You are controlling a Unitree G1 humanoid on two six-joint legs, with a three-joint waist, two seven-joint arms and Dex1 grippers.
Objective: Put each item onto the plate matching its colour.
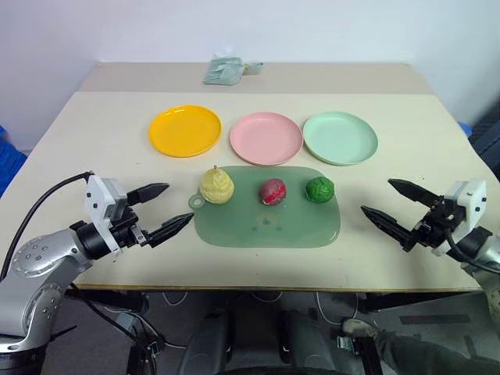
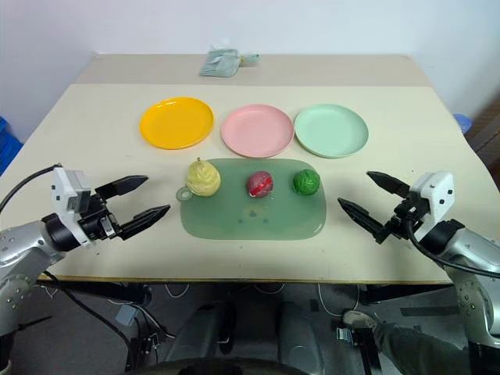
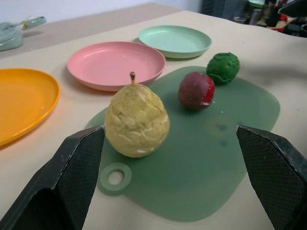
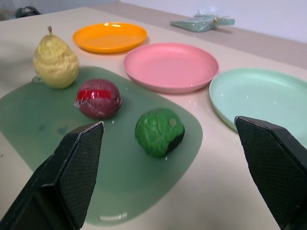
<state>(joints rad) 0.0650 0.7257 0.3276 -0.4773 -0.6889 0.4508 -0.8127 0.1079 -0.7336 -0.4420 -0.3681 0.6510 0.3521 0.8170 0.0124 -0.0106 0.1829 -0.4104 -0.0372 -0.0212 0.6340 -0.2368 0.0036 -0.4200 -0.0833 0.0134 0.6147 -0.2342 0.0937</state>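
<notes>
Two empty pincers wait at the near edge of the tabletop [image 1: 101, 117], the left pincer [image 1: 167, 210] and the right pincer [image 1: 394, 205] each spread wide and holding nothing, angled in toward a green mat [image 1: 269, 226] between them.

On the mat's far half stand the three items in a row: the pear [image 1: 216, 187] nearest the left pincer, the red fruit [image 1: 273, 191] in the middle, the green ball [image 1: 319, 189] nearest the right pincer. None has been moved to a plate yet.

Beyond the mat lie the plates, all bare: yellow plate [image 1: 185, 130], pink plate [image 1: 266, 137], mint plate [image 1: 340, 137], each almost straight behind its matching item.

The risks look modest but real. The red fruit and the ball are round and could roll off the mat if a fingertip nudges them before the close. The pear is bumpy and tapered, so a high grip may slip. The pink and mint plates sit just beside each other, so a careless release could land an item on the wrong rim. The mat itself may slide if a finger drags on it.

A pale green pouch [image 1: 226, 70] rests at the far edge, well apart from the work.
</notes>
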